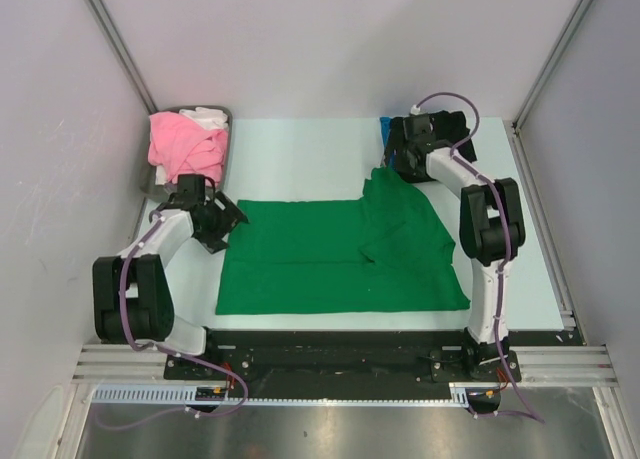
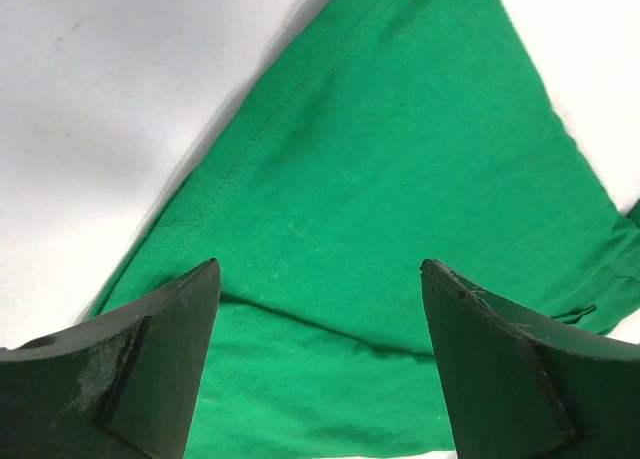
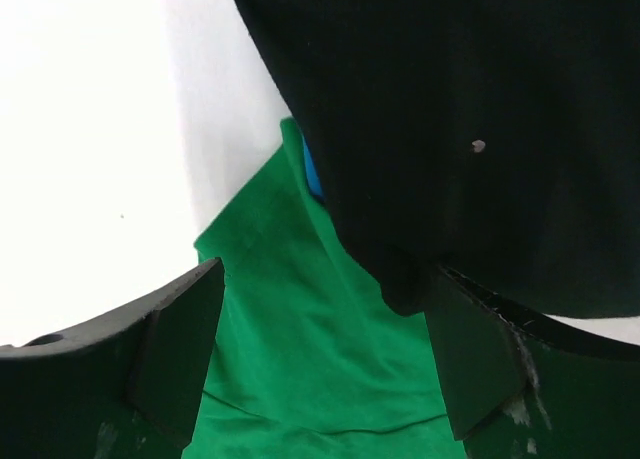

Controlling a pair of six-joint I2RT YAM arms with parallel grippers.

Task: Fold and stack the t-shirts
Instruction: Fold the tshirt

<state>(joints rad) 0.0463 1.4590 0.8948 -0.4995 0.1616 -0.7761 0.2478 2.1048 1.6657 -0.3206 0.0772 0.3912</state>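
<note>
A bright green t-shirt (image 1: 330, 259) lies spread on the table, its right part folded over with a corner reaching up to the back right. My left gripper (image 1: 222, 222) is open at the shirt's left upper corner; the left wrist view shows green cloth (image 2: 380, 199) between and beyond the fingers. My right gripper (image 1: 400, 164) is open over the shirt's top right corner (image 3: 300, 319). A black t-shirt (image 3: 450, 129) lies just beyond it, with a blue one (image 1: 384, 129) showing at its edge. Pink (image 1: 180, 147) and white (image 1: 210, 116) t-shirts are heaped in the tray.
A dark grey plastic tray (image 1: 228, 139) stands at the back left corner. White walls with metal posts close in the table on three sides. The arm bases sit on a black rail (image 1: 340, 344) at the near edge.
</note>
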